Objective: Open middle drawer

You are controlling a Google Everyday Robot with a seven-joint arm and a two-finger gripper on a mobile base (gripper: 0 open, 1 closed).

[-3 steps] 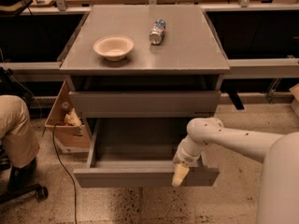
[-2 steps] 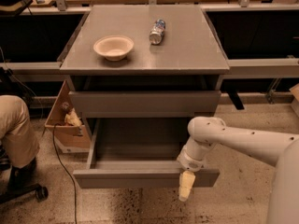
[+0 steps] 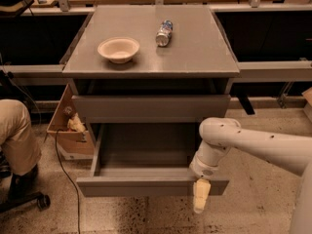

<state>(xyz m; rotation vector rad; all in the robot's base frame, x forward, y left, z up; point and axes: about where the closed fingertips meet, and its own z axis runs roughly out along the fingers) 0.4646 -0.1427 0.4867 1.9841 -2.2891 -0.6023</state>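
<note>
The middle drawer [image 3: 146, 185] stands pulled out toward the near side. The gripper [image 3: 200, 199] points down at the right end of its front; spread or pressed together, I cannot tell. On the grey cabinet top [image 3: 195, 52] sit a bowl [image 3: 118, 49] and a can [image 3: 164, 32]. A cardboard box [image 3: 66, 130] rests on the speckled floor [image 3: 253, 204] at left.

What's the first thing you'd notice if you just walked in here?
The grey middle drawer, pulled wide open, with the robot's white arm reaching in from the right and its gripper hanging over the drawer's front. Then the pale bowl and a can on the cabinet top.
</note>
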